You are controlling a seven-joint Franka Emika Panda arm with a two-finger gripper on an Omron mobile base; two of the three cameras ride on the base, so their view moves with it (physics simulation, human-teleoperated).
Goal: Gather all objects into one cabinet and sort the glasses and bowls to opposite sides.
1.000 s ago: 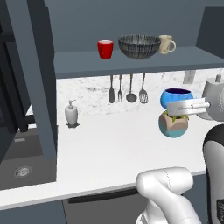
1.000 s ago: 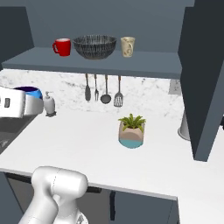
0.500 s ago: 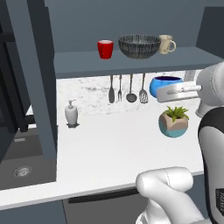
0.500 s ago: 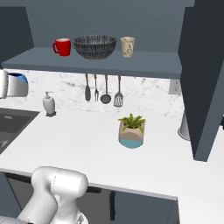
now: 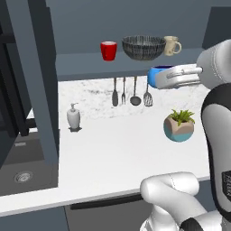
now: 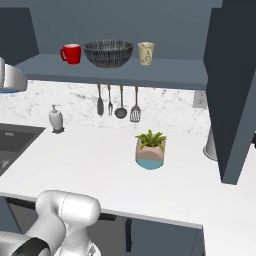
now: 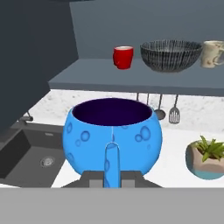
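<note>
the cabinet shelf is taken as landmark. on it the large dark bowl is seen at the middle, the red cup beside it toward the open door, the beige mug on its other side. the small blue bowl is held just in front of and below the shelf edge, clamped by the gripper, fingers closed on its handle. a plant pot stands on the counter below.

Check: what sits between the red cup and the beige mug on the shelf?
The large dark striped bowl stands between the red cup and the beige mug, apart from both. Clearest in the right base view.
</note>
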